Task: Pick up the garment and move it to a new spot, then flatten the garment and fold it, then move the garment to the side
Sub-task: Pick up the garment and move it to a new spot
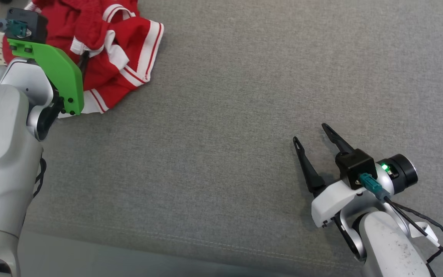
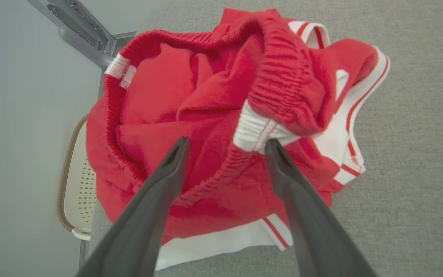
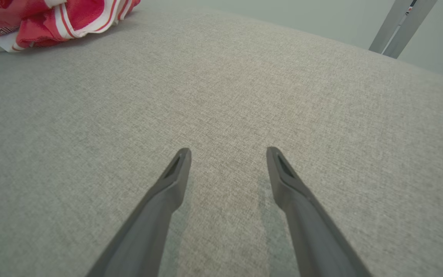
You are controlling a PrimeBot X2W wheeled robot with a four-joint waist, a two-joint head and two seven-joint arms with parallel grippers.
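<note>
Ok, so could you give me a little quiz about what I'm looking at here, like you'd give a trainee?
1. True or false: the left gripper is shut on the red garment.
2. What lies beneath the right gripper? A: the bare grey fabric surface. B: the garment. C: a folded towel.
3. Fill in: the garment lies ___, not flattened.

Key: 1 false, its fingers stand apart over the garment. 2 A. 3 crumpled.
</note>
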